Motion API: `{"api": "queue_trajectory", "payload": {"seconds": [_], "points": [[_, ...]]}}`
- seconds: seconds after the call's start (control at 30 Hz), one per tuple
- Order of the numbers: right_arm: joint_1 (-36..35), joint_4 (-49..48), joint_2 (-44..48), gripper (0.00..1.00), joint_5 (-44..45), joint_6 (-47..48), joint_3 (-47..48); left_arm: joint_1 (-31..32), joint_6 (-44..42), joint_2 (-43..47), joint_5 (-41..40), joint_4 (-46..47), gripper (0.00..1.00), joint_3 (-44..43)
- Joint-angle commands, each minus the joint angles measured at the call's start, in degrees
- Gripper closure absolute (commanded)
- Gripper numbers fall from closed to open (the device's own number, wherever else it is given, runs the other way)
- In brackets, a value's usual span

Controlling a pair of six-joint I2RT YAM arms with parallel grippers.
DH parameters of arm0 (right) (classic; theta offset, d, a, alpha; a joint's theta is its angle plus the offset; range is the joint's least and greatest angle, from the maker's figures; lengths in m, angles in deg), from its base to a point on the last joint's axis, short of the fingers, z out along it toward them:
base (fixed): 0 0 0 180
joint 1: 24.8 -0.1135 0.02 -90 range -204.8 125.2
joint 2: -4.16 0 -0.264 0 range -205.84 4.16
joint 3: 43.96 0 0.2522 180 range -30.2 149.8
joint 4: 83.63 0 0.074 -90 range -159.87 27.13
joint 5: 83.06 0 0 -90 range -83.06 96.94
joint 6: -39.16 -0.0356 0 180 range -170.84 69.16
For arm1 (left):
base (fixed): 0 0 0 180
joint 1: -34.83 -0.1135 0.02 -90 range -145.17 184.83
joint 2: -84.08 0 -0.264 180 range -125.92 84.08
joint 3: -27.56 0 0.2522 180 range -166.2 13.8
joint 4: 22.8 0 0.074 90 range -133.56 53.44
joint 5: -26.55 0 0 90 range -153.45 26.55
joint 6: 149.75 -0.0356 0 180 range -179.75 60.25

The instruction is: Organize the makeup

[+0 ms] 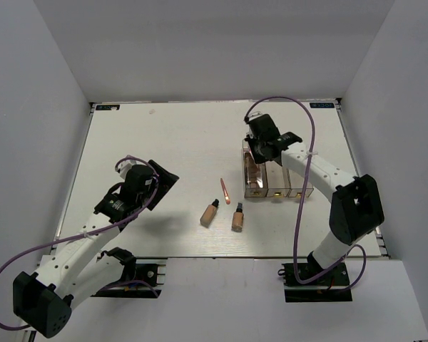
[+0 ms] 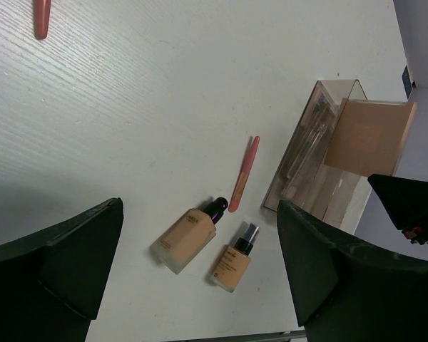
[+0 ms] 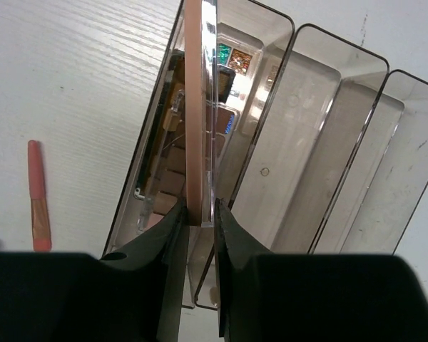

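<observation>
- my right gripper (image 3: 198, 214) is clamped on the lower edge of a flat pink-brown palette (image 3: 197, 107), held edge-on.
- in the right wrist view the palette's long axis runs up the frame, in line with the leftmost slot of the clear box (image 3: 328, 128), and it looks to be directly over that slot. i judge the coming move to be a straight drop.
- other palettes (image 3: 172, 142) already sit in that slot, just left of the held one, so the gap looks tight.
- on the table at centre of the top view lie the two beige bottles (image 1: 210, 213) with black caps, and above them the thin pink stick (image 1: 225, 191).
- my left gripper (image 1: 157, 177) hangs spread wide with nothing in it, left of the bottles and the nearer arm to them.
</observation>
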Motion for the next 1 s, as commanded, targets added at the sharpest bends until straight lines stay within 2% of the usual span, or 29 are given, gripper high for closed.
{"api": "queue_trajectory", "payload": {"seconds": [0.0,0.03,0.27,0.4,0.93,0.97], "points": [[-1.17,-2.56,1.36,0.94,1.22,1.18,-0.38,-0.21,0.24,0.49,-0.34,-0.15,0.02,0.14],[-1.52,-2.64,1.36,0.87,1.31,1.27,-0.38,-0.21,0.24,0.49,-0.34,-0.15,0.02,0.14],[-2.75,-3.0,1.45,0.78,1.48,2.32,-1.35,-0.21,0.32,0.49,-0.43,-0.06,0.02,0.14],[-3.8,-3.26,1.45,0.67,2.54,2.85,-2.58,-0.21,0.24,0.06,-0.34,0.11,0.02,-0.04],[-4.42,-4.67,1.19,0.64,5.88,6.19,-4.43,-0.21,0.24,-0.82,-0.08,0.64,0.02,0.05],[-4.34,-4.67,1.36,0.59,5.79,6.28,-4.69,-0.21,0.15,-0.82,-0.08,0.73,0.02,0.13]]}}
